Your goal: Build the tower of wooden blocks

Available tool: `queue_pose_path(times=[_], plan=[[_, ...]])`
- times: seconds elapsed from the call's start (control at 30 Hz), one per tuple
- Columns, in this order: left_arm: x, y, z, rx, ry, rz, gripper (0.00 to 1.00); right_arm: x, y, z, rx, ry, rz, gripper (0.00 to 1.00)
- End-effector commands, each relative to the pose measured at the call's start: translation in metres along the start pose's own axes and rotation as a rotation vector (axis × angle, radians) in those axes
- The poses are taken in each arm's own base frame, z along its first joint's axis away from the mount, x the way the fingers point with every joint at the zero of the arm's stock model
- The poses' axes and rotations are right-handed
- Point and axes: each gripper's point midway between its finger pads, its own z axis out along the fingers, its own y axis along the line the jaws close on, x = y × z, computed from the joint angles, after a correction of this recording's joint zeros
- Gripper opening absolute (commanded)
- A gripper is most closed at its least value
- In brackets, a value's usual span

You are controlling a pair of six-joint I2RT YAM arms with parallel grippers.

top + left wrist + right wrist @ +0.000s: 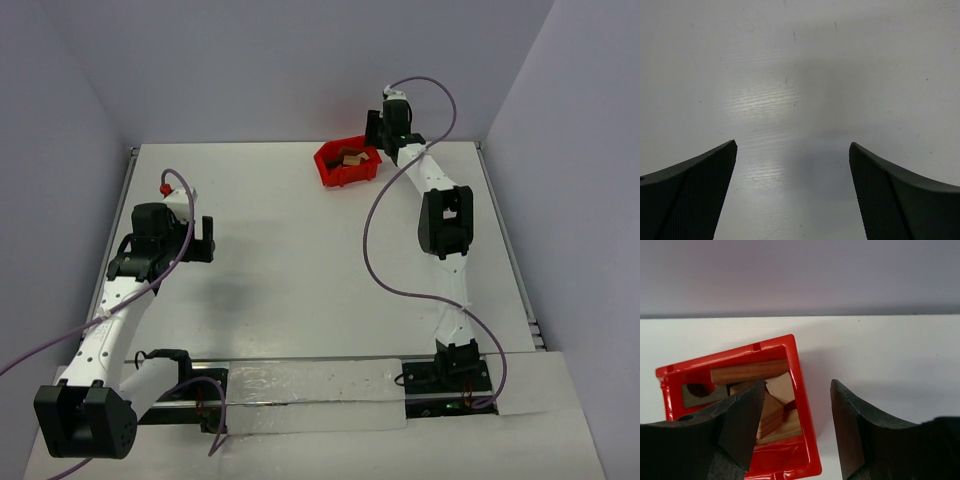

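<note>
The wood blocks (774,412) lie jumbled in a red bin (785,462) at the far side of the bench (300,260), right of centre and near the back wall; they are small beside the fingers, with grain lines showing on their faces. 1 long bar (750,372) of reddish brown lies across the far end of the bin; below it at the left sits a duller grey-brown arch piece (692,397) with a rounded notch cut into it; the rest are paler tan pieces, tilted against each other at odd angles, none stacked upright.

The right fingers (740,425) stand partly apart with nothing between their pads; 1 of the 2 hangs over the blocks inside the bin, the other over bare bench just outside it, so the bin's right wall shows in the gap; whether either touches the bin I cannot tell.

The left fingers (695,195) are spread wide and hold nothing; they hang over bare white bench on the left side, well apart from the bin.
</note>
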Motion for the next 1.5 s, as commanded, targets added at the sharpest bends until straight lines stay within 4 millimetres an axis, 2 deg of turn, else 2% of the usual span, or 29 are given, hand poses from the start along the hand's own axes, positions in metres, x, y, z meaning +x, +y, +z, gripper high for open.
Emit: queue_pose_path(times=[0.0,0.37,0.53,0.67,0.83,0.87,1.07,1.13,1.27,1.3,1.47], plan=[[-0.012,0.0,-0.002,-0.005,-0.04,-0.01,0.99,-0.005,-0.001,0.001,-0.003,0.013,-0.043,0.6],[-0.013,0.001,-0.003,-0.009,-0.042,-0.006,0.99,-0.001,0.008,0.004,0.015,0.015,-0.114,0.62],[-0.011,0.0,-0.001,-0.008,-0.033,-0.006,0.99,-0.002,0.006,0.002,0.02,0.011,-0.112,0.51],[-0.01,0.001,-0.001,-0.01,-0.032,-0.006,0.99,-0.002,0.006,0.003,0.018,0.018,-0.115,0.52],[-0.008,0.001,0.002,-0.008,-0.02,-0.006,0.99,-0.028,0.004,-0.006,0.059,-0.029,-0.271,0.58],[-0.009,0.001,0.002,-0.008,-0.018,-0.007,0.99,-0.027,0.004,-0.008,0.052,-0.02,-0.284,0.59],[-0.011,0.0,0.002,-0.005,-0.021,-0.011,0.99,-0.008,-0.003,-0.006,0.035,0.053,-0.347,0.59],[-0.01,0.0,0.001,-0.007,-0.022,-0.011,0.99,0.004,-0.007,-0.001,0.014,0.087,-0.332,0.59],[-0.009,0.0,0.001,-0.007,-0.019,-0.008,0.99,0.013,-0.013,0.003,-0.022,0.113,-0.284,0.59],[-0.009,0.0,0.001,-0.007,-0.019,-0.01,0.99,0.016,-0.006,0.003,-0.061,0.12,-0.271,0.59],[-0.008,0.001,0.002,-0.011,-0.014,-0.009,0.99,0.027,-0.004,0.007,-0.099,0.145,-0.268,0.51]])
